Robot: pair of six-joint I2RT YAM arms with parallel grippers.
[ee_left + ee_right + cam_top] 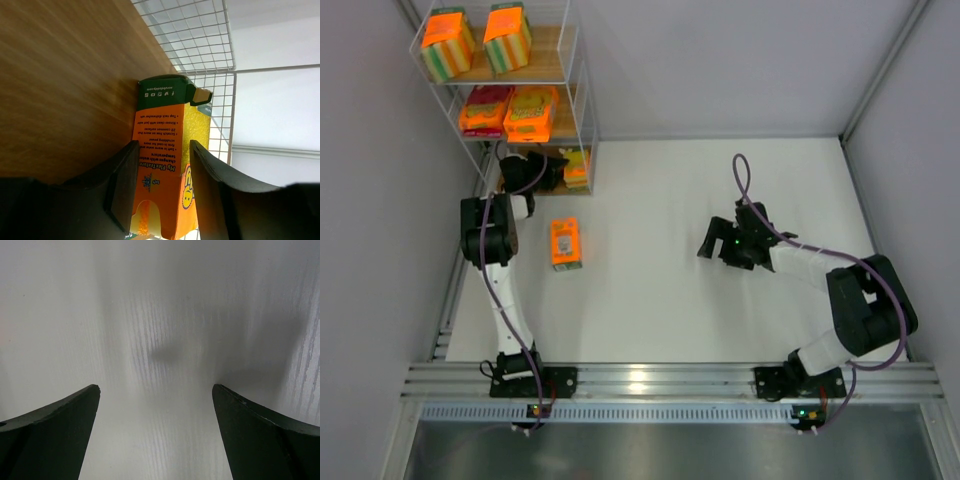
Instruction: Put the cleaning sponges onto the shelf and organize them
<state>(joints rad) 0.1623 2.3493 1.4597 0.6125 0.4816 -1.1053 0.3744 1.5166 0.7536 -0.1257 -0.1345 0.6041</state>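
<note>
The white wire shelf [552, 55] stands at the far left. Two blocky striped sponge packs [447, 43] sit on its top board and two flat packs [530, 113] on the middle board. My left gripper [555, 170] reaches into the bottom level, its jaws closed against the sides of an orange sponge pack [157, 150] that sits against a wooden board [65, 75] near the wire wall; it also shows from above [578, 168]. Another orange pack [565, 243] lies on the table. My right gripper [720, 245] is open and empty over the table.
The shelf's wire mesh [200, 30] is close behind the held pack. Grey walls flank the white table [660, 300] on both sides. The right wrist view shows only bare table [155, 315].
</note>
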